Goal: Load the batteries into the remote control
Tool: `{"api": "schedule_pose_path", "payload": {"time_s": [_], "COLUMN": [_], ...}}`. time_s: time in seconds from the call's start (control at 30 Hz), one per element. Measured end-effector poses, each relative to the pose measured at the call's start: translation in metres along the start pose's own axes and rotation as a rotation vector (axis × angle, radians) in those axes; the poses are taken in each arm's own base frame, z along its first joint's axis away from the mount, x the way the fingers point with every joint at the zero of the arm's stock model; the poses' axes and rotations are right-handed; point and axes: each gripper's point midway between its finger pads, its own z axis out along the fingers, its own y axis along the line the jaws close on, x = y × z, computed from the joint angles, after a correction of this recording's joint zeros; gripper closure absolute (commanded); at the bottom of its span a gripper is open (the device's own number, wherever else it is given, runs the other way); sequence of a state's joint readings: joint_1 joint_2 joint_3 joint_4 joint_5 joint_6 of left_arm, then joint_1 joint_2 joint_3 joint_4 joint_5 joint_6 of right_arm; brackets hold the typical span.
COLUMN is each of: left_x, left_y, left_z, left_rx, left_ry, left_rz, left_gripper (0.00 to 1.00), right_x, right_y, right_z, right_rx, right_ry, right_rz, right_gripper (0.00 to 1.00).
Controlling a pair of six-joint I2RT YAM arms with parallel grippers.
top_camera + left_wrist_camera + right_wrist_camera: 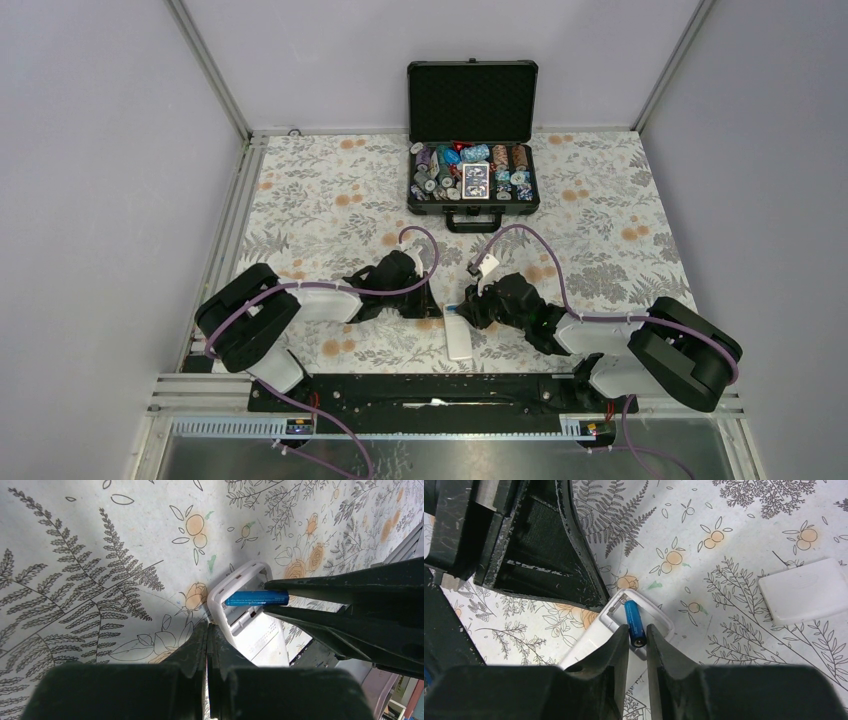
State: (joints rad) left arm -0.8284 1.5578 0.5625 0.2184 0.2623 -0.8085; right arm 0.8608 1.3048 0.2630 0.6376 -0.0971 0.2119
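Right tool [638, 631] pinches slim blue battery [632, 619] over white remote [586, 647].

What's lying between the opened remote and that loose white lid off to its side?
Nothing. In the right wrist view, only bare flowered table separates the remote control from the white lid, and the two lie apart.

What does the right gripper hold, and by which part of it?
The right gripper holds a blue battery by its dark end; the rest reaches over the open compartment of the remote control.
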Motion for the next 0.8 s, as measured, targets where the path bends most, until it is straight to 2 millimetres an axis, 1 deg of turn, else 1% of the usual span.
{"api": "schedule_pose_path", "payload": {"time_s": [0.27,0.6,0.8], "left_x": [0.0000,0.0002,0.0001], "left_y": [0.0001,-0.0003,-0.0003], "left_z": [0.0000,-0.0001,-0.0002], "left_rx": [0.001,0.003,0.004], "left_ry": [0.001,0.002,0.002], "left_rz": [0.004,0.007,0.007], "left_gripper": [1.00,1.00,1.00], "right_x": [-0.0010,-0.0013,-0.0043], "right_y": [-0.0043,-0.0049,-0.0045], "right_z": [0.0002,0.0000,-0.0043], "right_rx": [0.025,0.028,0.028], "right_ry": [-0.006,-0.009,-0.024], "right_rz": [0.002,0.002,-0.004], "right_gripper": [0.64,0.62,0.62]}}
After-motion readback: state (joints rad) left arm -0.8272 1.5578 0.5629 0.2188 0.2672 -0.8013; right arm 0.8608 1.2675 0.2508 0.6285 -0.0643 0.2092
